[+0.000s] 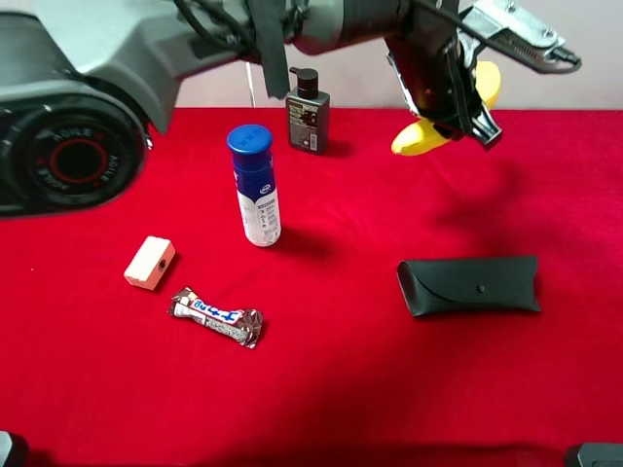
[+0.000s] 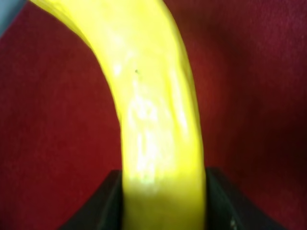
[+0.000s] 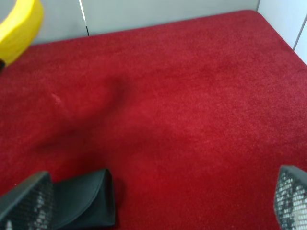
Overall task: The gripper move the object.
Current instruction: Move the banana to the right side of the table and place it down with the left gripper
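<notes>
Red napped cloth [image 1: 370,389] fills the frame. Lower left: crinkly foil candy bar [image 1: 216,318], small cream block [image 1: 150,263]. Lower right: matte black case [image 1: 469,285], flat, rounded corners. Mid-frame: upright white bottle [image 1: 256,185], blue cap; behind it a dark pump bottle [image 1: 309,109]. Upper right: left gripper [image 1: 458,102] clamped on the banana [image 1: 421,139], which is smooth, waxy and curved. Black jaws pinch both flanks; fruit apparently clear of the cloth. Right gripper [image 3: 158,201] spread wide, holding nothing. Judged: carry phase. Next calls for lowering onto bare cloth, then release; curved skin may roll.
</notes>
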Tool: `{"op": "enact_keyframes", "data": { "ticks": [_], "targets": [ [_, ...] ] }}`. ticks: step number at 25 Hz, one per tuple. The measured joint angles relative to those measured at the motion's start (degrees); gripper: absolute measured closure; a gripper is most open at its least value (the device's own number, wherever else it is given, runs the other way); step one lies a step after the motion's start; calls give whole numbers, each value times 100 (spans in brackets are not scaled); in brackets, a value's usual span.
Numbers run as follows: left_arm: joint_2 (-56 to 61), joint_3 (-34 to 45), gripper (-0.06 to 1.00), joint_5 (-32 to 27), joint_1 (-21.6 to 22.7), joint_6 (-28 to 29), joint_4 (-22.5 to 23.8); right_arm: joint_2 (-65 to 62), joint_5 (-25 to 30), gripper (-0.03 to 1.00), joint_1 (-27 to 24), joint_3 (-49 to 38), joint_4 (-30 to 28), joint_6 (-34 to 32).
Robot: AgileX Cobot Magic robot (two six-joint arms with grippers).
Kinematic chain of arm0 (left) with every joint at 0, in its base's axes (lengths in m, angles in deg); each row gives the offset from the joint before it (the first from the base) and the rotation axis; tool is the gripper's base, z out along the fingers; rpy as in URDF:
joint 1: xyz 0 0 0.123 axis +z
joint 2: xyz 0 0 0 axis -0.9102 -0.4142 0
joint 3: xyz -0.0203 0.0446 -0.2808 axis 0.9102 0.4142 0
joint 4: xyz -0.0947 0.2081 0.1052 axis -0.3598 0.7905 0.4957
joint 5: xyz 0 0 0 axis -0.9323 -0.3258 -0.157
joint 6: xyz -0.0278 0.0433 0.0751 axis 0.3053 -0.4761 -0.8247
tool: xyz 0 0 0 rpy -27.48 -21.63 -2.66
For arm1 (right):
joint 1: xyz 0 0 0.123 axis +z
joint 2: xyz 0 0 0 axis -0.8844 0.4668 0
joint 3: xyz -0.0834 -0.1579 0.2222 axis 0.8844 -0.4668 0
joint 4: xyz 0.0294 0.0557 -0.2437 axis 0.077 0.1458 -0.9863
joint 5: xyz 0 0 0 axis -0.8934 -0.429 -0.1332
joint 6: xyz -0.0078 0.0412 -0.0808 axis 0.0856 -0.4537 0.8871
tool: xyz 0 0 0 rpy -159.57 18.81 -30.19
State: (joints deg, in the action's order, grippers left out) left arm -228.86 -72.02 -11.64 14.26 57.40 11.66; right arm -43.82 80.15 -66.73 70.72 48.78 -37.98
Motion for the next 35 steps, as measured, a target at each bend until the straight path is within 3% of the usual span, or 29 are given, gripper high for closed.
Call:
{"op": "enact_keyframes", "data": {
  "ticks": [16, 35],
  "targets": [
    [-650, 0, 58, 391, -97, 0, 4, 0, 0, 27, 0, 0, 42, 0],
    [-922, 0, 58, 285, -107, -1, 5, 0, 0, 27, 0, 0, 69, 0]
  ]
}}
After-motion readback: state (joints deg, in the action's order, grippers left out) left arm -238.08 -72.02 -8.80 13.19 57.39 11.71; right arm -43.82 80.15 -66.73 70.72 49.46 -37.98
